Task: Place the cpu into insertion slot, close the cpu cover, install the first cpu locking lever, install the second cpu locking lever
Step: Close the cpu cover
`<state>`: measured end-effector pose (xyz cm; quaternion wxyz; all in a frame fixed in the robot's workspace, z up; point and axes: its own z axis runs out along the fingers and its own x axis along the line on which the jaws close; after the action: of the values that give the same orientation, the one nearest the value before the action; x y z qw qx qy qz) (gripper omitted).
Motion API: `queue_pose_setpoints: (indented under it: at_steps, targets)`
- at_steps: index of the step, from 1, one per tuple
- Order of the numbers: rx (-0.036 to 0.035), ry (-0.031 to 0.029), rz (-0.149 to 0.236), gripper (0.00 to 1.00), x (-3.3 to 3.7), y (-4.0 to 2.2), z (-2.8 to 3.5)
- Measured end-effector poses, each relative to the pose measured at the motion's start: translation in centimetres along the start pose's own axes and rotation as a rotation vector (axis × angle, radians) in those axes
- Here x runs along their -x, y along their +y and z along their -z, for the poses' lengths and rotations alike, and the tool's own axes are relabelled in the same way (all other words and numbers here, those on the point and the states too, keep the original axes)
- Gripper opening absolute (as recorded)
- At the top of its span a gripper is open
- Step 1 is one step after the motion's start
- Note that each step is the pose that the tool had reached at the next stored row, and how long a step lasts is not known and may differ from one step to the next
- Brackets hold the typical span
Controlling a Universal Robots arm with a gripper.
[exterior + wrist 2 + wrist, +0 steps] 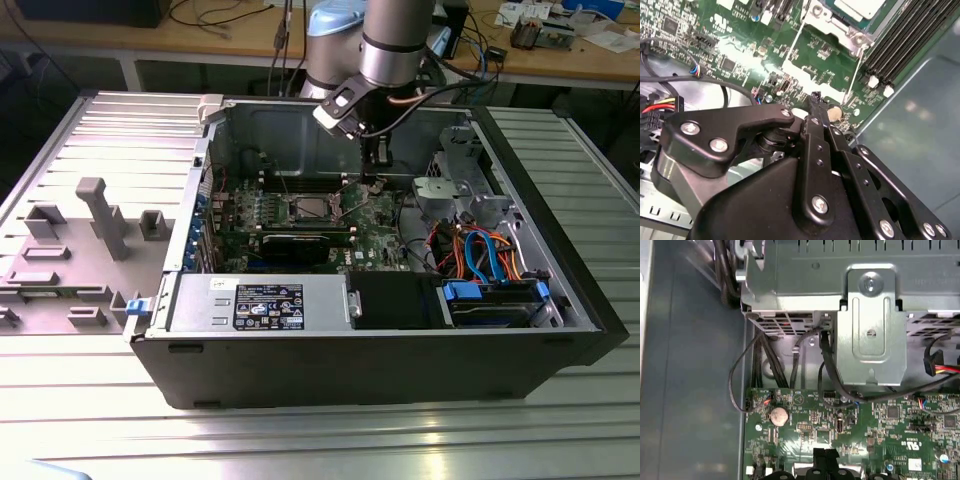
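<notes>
Closest to you in the second wrist view is the gripper [813,96], black linkage up front. Its fingers [815,130] are pressed together into one narrow blade with no gap, and you can see nothing pinched between them (the tip is small, so a thin wire there can't be told). The tip hangs over the green circuit board [740,50], just beside a coin cell [834,113]. It's the same in the first wrist view: gripper [825,454] with pads together, coin cell [779,415] near.

Exterior view, from its left:
- Grey moulded fixtures [100,215] sit on the ribbed metal table [300,440].
- The open computer case [400,370] has the power supply box [270,305] along its near wall.
- The insertion slot [290,209] is mid-board. In the second wrist view the cpu [860,6] lies in it, pale face up.
- The cpu cover [822,22] looks flat around the cpu.
- Two thin wire levers [792,45] run out across the board; you can't tell if they're latched.
- The gripper [370,180] is just to the exterior view's right of the slot, apart from it.
- Further right are a silver drive cage [450,195], orange and blue cables [480,250] and a blue drive caddy [495,300]
</notes>
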<state>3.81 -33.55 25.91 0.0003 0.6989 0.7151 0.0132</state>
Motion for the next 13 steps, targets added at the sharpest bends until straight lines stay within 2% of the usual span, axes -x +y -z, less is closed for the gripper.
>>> queue_pose_setpoints:
  at_steps: [1,3,13]
  targets:
    - [0.0,-0.0008,0.0,0.11,-0.05,1.07,-0.65]
    - [0.0,-0.0011,0.0,0.11,-0.04,0.96,-1.55]
    - [0.0,-0.0007,0.0,0.11,-0.04,0.57,-1.57]
